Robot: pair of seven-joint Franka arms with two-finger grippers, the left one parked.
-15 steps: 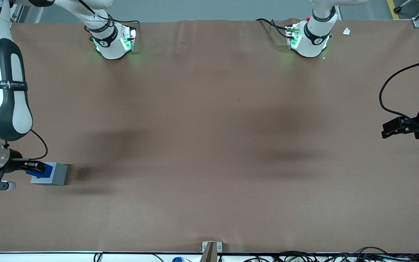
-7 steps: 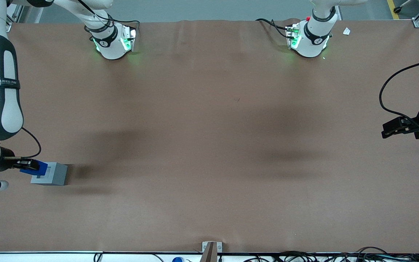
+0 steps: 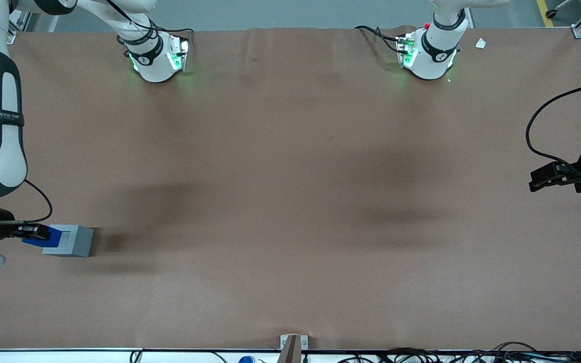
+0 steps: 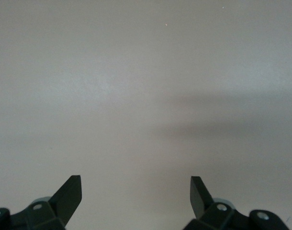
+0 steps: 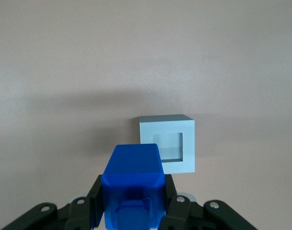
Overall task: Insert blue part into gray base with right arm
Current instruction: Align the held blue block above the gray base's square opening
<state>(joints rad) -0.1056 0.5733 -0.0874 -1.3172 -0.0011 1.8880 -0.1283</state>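
Two fingers (image 5: 177, 203) of the gripper (image 5: 134, 211) clamp the stiff, bright blue part (image 5: 133, 179) sidewise, gray base (image 5: 167, 143) at one o'clock.

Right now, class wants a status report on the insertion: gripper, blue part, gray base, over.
Gripper shut on blue part, held above table beside gray base. Socket open, not yet entered. Nothing blocking.

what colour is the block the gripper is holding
Bright blue. The blue part, held in the gripper near the gray base, shows best in the right wrist view.

One blue part (image 5: 132, 179) – one gray base (image 5: 167, 143) – one gripper (image 3: 32, 231).
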